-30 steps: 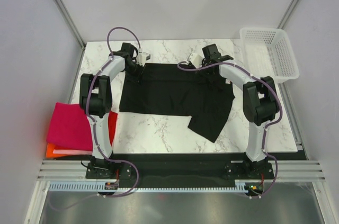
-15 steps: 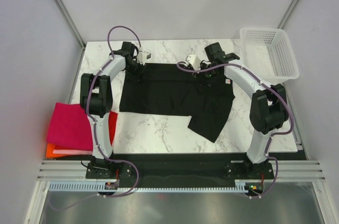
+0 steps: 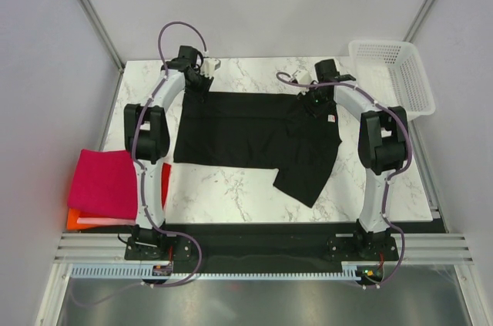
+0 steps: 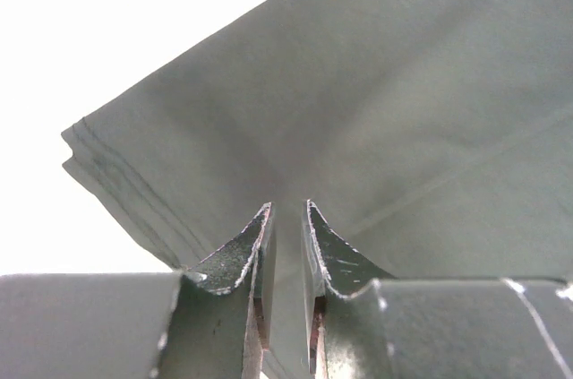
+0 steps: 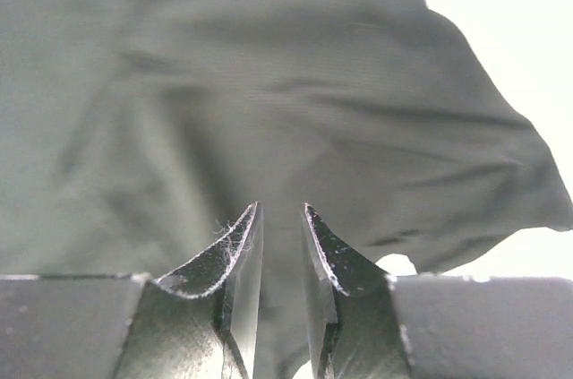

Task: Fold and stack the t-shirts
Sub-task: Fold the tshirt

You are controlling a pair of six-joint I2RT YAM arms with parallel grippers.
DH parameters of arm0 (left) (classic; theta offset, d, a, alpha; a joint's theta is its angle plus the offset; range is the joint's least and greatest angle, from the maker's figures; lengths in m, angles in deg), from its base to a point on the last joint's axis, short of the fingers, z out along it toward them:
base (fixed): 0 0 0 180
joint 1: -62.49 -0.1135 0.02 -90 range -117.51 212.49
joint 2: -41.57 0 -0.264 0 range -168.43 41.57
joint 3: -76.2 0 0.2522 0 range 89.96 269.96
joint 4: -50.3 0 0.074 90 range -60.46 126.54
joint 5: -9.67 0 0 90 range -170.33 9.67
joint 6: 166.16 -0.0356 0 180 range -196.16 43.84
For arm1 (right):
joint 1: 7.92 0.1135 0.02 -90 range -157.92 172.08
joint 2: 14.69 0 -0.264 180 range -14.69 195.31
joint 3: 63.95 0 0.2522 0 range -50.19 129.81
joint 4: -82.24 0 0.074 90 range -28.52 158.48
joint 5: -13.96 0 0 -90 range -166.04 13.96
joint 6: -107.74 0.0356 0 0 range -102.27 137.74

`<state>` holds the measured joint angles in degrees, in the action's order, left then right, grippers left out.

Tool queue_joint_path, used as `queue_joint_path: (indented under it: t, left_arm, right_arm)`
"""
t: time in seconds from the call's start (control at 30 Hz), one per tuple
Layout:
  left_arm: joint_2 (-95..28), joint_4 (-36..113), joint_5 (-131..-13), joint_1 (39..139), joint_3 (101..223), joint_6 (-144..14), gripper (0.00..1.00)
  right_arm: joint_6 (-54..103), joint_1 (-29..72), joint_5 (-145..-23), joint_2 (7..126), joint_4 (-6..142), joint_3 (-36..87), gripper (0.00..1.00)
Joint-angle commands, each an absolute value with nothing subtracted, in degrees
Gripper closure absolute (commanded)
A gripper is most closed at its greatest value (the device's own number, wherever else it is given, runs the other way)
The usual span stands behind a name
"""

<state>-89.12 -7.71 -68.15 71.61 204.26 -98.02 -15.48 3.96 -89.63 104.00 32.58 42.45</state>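
The black t-shirt (image 3: 246, 129) lies spread on the marble table (image 3: 231, 187), with one part folded down toward the front right. My left gripper (image 3: 199, 85) is at its far left corner, and in the left wrist view my left gripper (image 4: 286, 207) is shut above the black cloth (image 4: 403, 83). My right gripper (image 3: 316, 102) is at the shirt's far right part, and in the right wrist view my right gripper (image 5: 279, 207) is part open over the cloth (image 5: 269, 65). Folded magenta (image 3: 100, 183), red (image 3: 164, 183) and orange (image 3: 73, 220) shirts are stacked at the table's left edge.
A white mesh basket (image 3: 393, 75) stands at the far right corner. Grey walls and frame posts close in the back and both sides. The arm bases sit on the black rail at the near edge.
The left arm has reached farther back. The right gripper has moved right along the shirt's far edge, the left gripper toward the far left corner, and the far edge lies as before.
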Motion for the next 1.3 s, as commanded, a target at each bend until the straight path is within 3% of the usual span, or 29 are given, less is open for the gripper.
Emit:
queue_joint_path:
  t: [0.0, 0.87, 1.1, 1.27]
  left_arm:
    - [-92.63, -7.67, -70.31, 71.71, 208.25, -100.68, 0.76]
    - [-99.93, -6.09, -74.7, 71.01, 211.95, -102.08, 0.76]
    - [-105.46, -6.18, -77.08, 71.01, 221.94, -103.58, 0.77]
    - [-105.74, -6.09, -77.6, 71.27, 227.33, -103.4, 0.76]
  right_arm:
    - [-12.68, 1.41, -87.82, 106.85, 35.26, 48.24, 0.69]
    - [-12.5, -6.16, -77.45, 125.3, 37.46, 62.65, 0.69]
    - [-13.64, -6.07, -77.54, 133.75, 32.37, 78.81, 0.68]
    - [-14.78, -6.16, -77.62, 131.4, 32.01, 78.92, 0.67]
